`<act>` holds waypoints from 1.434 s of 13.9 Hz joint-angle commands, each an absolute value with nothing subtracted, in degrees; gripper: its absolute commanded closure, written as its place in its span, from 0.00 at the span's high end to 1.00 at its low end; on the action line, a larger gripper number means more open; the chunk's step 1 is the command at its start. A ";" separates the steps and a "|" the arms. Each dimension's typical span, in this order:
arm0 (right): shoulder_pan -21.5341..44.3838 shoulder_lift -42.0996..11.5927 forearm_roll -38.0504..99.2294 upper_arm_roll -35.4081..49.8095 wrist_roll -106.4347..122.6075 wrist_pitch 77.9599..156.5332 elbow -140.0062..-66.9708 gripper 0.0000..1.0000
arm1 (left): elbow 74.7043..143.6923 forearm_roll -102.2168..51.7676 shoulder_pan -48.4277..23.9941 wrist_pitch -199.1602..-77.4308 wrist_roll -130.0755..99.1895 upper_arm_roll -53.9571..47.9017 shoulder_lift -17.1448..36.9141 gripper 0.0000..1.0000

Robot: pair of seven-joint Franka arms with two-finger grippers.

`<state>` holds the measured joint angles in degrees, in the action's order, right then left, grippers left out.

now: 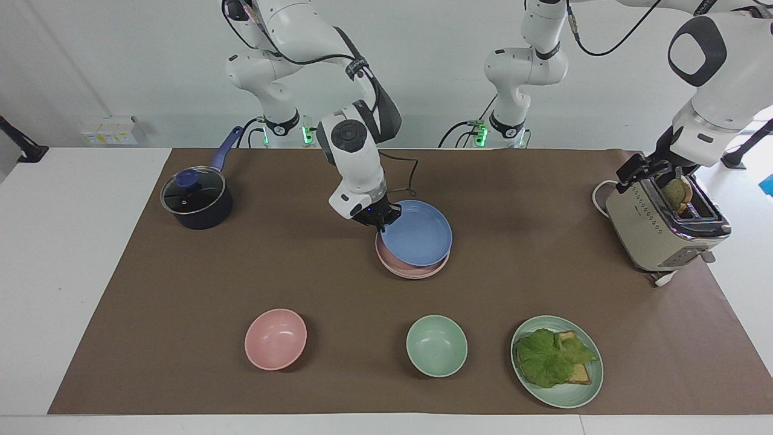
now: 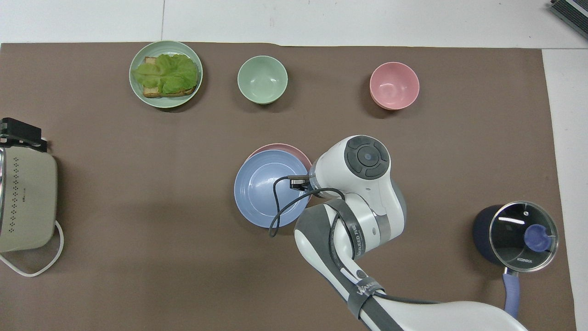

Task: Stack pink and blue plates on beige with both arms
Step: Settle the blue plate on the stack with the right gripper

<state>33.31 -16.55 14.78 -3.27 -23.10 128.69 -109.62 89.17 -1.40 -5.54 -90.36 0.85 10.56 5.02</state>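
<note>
The blue plate (image 1: 416,234) (image 2: 266,188) lies low over the pink plate (image 1: 410,270) (image 2: 285,148), shifted a little off its centre. My right gripper (image 1: 380,220) is shut on the blue plate's rim, on the edge toward the pot. I cannot tell whether the blue plate rests on the pink one. The beige plate is hidden under the stack. In the overhead view the right arm's wrist covers its gripper. My left gripper (image 1: 649,171) (image 2: 19,133) stands open over the top of the toaster (image 1: 661,226), beside a bread slice (image 1: 676,193) in the slot.
A lidded dark pot (image 1: 196,199) sits toward the right arm's end. Farther from the robots stand a pink bowl (image 1: 275,338), a green bowl (image 1: 436,345) and a green plate (image 1: 583,389) with lettuce and bread. The toaster's cord (image 2: 32,271) trails on the mat.
</note>
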 commanded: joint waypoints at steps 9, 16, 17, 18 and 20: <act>31.20 -17.75 16.79 -3.25 -12.22 132.54 -110.04 0.00 | 88.86 -0.88 -5.71 -89.74 1.14 10.55 4.57 1.00; 31.20 -17.14 16.44 -3.60 -12.83 130.87 -108.99 1.00 | 88.86 -0.88 -5.71 -89.74 1.14 10.55 4.57 1.00; 31.03 -16.53 15.91 -4.04 -12.92 130.09 -108.81 1.00 | 88.86 -0.88 -5.71 -89.74 1.14 10.55 4.57 1.00; 30.07 -15.22 15.65 -4.22 -13.18 129.21 -108.81 1.00 | 88.94 -0.88 -5.71 -89.74 1.14 10.55 4.57 1.00; 26.39 -12.49 13.29 -4.22 -13.18 128.41 -108.72 1.00 | 88.94 -0.88 -5.71 -89.74 1.14 10.55 4.57 1.00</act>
